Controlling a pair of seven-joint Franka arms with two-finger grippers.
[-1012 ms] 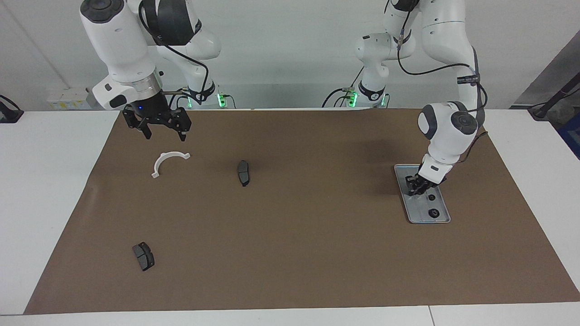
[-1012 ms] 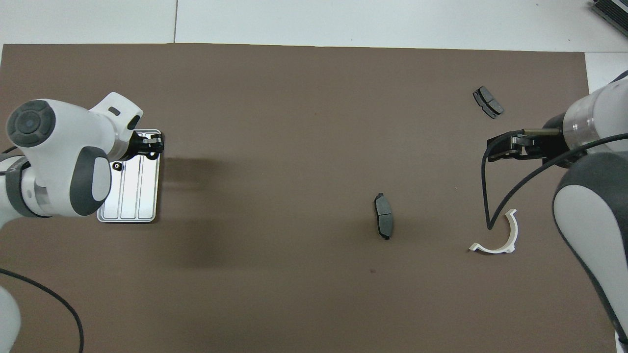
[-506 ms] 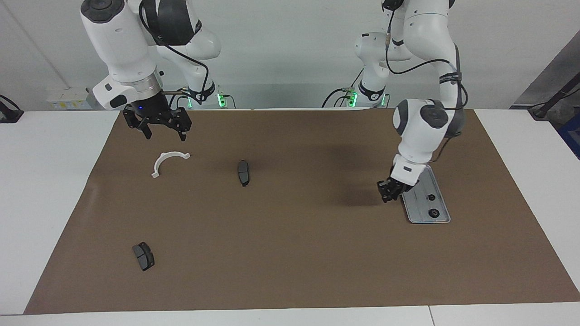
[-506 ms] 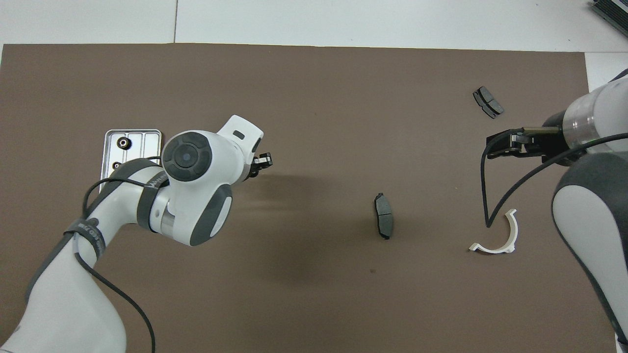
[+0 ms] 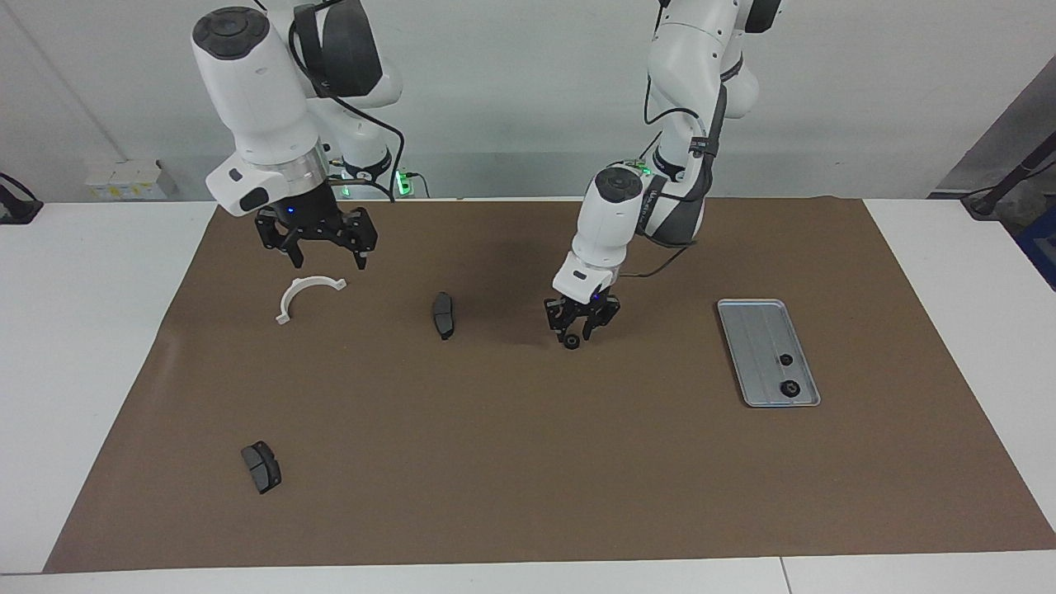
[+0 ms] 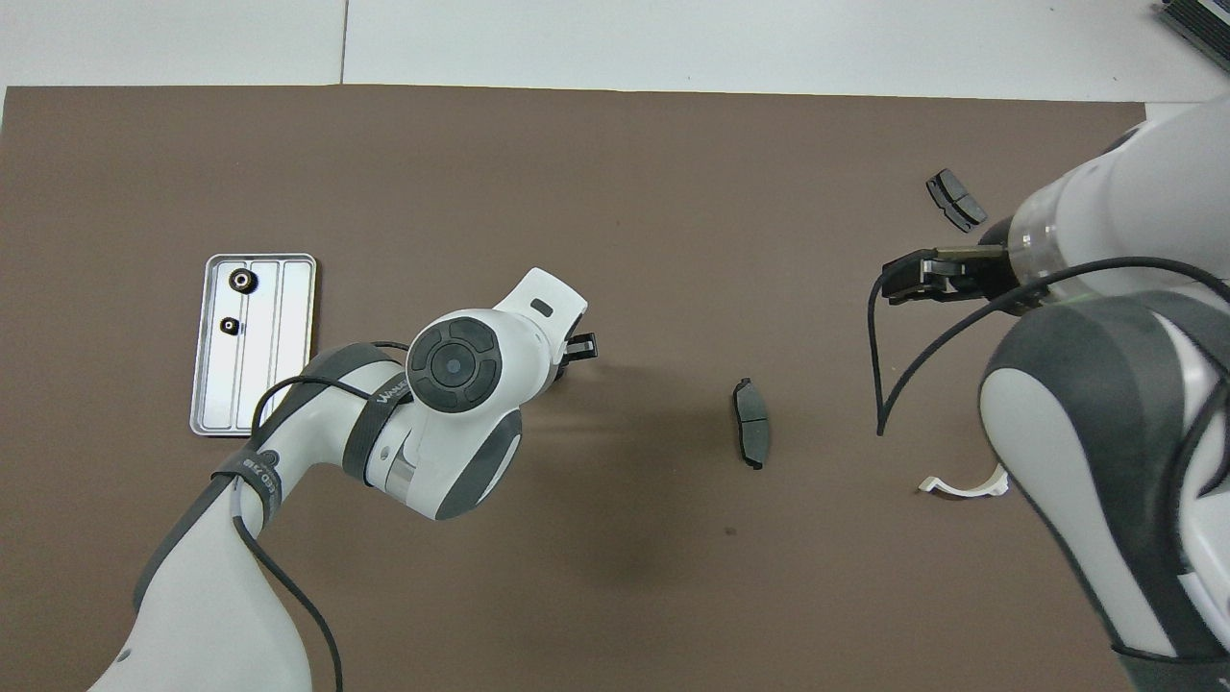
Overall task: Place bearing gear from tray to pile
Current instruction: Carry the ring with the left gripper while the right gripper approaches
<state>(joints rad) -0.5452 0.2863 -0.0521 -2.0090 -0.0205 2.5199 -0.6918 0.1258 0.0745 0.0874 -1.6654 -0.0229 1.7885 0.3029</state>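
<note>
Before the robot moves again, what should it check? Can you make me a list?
1. Gear out of the tray: ok, it is just under the left end effector.
2. Gear let go: cannot tell.
3. Gear near the pile: not ok, it is well apart from the nearest brake pad.
4. Tray emptied: not ok, two small dark parts lie in it.
5. Right end effector out of the way: ok, it is open and moves near the white bracket.

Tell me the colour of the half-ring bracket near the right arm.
White; the half-ring bracket shows best in the facing view.
</note>
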